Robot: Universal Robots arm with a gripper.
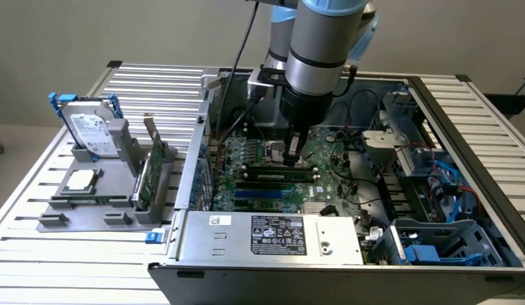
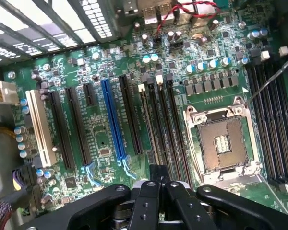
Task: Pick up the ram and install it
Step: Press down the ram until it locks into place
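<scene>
My gripper (image 1: 294, 157) reaches down into the open computer case (image 1: 245, 238), over the motherboard (image 1: 330, 184). Its fingers are shut together with nothing between them. Right under the tips, a long narrow stick, the ram (image 1: 269, 168), stands on edge in a memory slot beside the empty CPU socket. I cannot tell whether the tips touch its top edge. In the wrist view the shut gripper (image 2: 156, 173) hangs over the row of memory slots (image 2: 158, 120), between the black expansion slots and the CPU socket (image 2: 221, 143).
On the exterior view's left, outside the case, a grey holder (image 1: 93, 206) carries a silver hard drive (image 1: 89, 130), a green expansion card (image 1: 152, 168) and a CPU chip (image 1: 80, 181). Cables and drive cages (image 1: 431, 190) crowd the case's right side. The power supply (image 1: 271, 235) lies in front.
</scene>
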